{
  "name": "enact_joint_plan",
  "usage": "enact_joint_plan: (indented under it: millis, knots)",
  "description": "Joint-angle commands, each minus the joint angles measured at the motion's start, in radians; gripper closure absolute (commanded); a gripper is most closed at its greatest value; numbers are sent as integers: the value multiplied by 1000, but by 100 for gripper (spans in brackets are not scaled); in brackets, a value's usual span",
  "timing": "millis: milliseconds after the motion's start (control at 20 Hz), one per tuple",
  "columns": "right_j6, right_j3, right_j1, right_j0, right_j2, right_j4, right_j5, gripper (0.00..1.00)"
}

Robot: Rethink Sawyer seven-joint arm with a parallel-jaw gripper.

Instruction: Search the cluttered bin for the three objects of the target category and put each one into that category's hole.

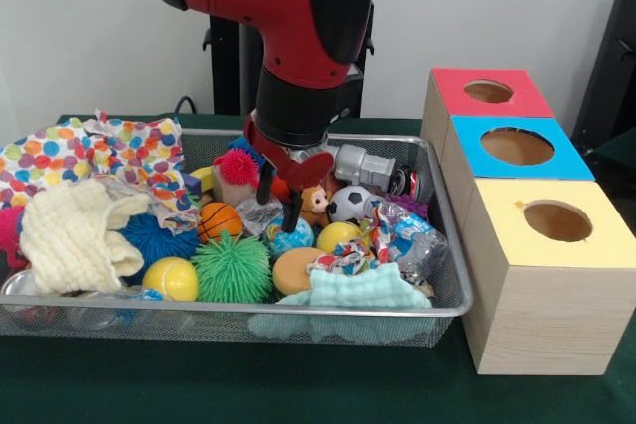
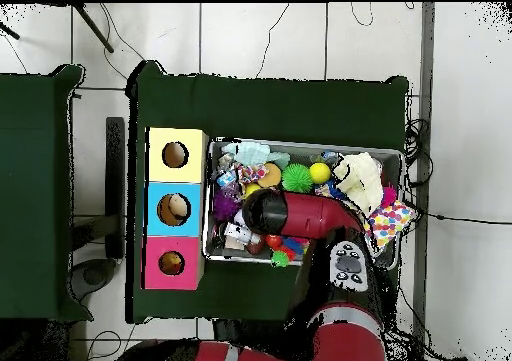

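The wire-mesh bin [image 1: 199, 309] is full of clutter; it also shows in the overhead view [image 2: 300, 143]. My gripper [image 1: 278, 200] hangs low over the bin's middle, its black fingers [image 1: 291, 213] apart with nothing clearly between them. An orange-brown plush animal [image 1: 315, 203] sits just right of the fingers, beside a soccer ball [image 1: 349, 204]. I see no pale yellow plush toy. The red-topped hole [image 1: 488, 91] is on the far box to the right of the bin, and shows in the overhead view [image 2: 172, 264]. In the overhead view the arm hides the gripper.
Blue-topped [image 1: 517, 146] and yellow-topped [image 1: 557, 220] holes sit nearer in the same row of boxes. The bin holds a small basketball [image 1: 219, 220], a green spiky ball [image 1: 232, 267], a yellow ball [image 1: 171, 278], a cream cloth [image 1: 70, 235], a polka-dot cloth [image 1: 99, 151] and a mint cloth [image 1: 368, 290].
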Motion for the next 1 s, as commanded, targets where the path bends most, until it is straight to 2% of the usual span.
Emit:
enact_joint_plan:
  millis: [50, 200, 650, 1000]
  knots:
    - [-10, 94, 5, -67, 124, -12, -83, 0]
    - [-24, 120, -11, -88, 139, -26, -93, 0]
    - [-6, 219, -70, -75, 141, -45, -117, 0]
    - [-7, 259, -75, -64, 141, -58, -146, 0]
